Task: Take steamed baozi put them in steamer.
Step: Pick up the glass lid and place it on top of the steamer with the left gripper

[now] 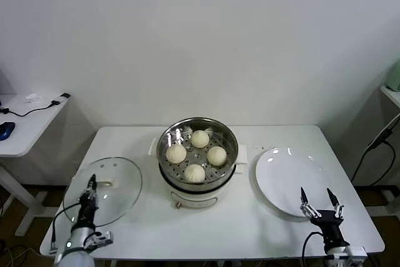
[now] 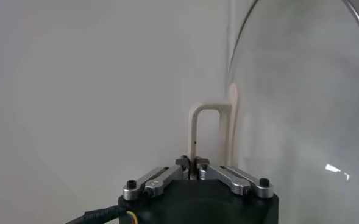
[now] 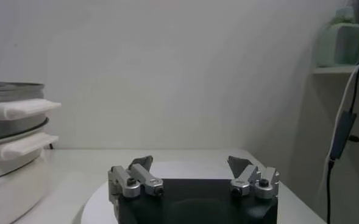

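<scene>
Several cream-white baozi (image 1: pixel 200 138) lie on the perforated tray of the shiny steamer (image 1: pixel 230 136) at the table's middle; the pot's side and white handles also show in the right wrist view, steamer (image 3: pixel 8 131). My left gripper (image 1: pixel 92 184) is at the front left, over the glass lid (image 1: pixel 122 182). In the left wrist view the left gripper (image 2: pixel 193 161) is shut on the foot of the lid's cream loop handle (image 2: pixel 209 115). My right gripper (image 1: pixel 320 196) stands open and empty at the front right, by the near edge of the white plate (image 1: pixel 284 170).
The glass lid (image 2: pixel 301 109) is held above the table left of the steamer. A side table (image 1: pixel 25 126) with a mouse and cable stands at far left. A shelf (image 1: pixel 390 92) and a hanging cable (image 3: pixel 341 134) are at far right.
</scene>
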`<state>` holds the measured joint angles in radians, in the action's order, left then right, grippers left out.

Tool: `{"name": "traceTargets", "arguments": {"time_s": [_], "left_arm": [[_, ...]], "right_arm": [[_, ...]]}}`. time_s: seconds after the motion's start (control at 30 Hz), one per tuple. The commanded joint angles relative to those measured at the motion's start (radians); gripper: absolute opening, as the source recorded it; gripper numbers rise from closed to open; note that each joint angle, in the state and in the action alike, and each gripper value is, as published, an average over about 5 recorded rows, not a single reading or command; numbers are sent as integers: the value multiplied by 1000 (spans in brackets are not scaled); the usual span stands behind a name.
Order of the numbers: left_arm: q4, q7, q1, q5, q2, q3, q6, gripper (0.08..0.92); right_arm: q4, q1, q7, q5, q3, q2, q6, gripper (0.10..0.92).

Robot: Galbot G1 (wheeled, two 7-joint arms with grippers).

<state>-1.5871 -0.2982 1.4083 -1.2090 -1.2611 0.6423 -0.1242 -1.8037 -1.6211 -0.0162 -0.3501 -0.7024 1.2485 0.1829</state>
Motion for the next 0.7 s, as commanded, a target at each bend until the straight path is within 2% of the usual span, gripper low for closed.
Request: {"name": "traceTargets", "arguments": {"time_s": [0.03, 0.17, 0.3, 0.47, 0.7], "left_arm": [[-446, 338, 42, 248, 181, 45, -235, 141], [-557, 409, -22, 259, 230, 6, -344, 141], [-619, 457, -104, 205, 229, -106, -438, 141], [-626, 494, -210, 54, 163, -330, -526, 141], [-584, 553, -268, -155, 3, -575, -570, 141]], "right_arm": [[-4, 7, 9, 21, 1, -5, -21, 823], [-10, 12, 14, 29, 9, -2, -24, 823], [-16, 10, 20, 36, 15, 0, -22, 823], [-28, 2, 21, 45, 21, 5, -6, 823], [-29, 2, 24, 68, 31, 26, 30, 823]]}}
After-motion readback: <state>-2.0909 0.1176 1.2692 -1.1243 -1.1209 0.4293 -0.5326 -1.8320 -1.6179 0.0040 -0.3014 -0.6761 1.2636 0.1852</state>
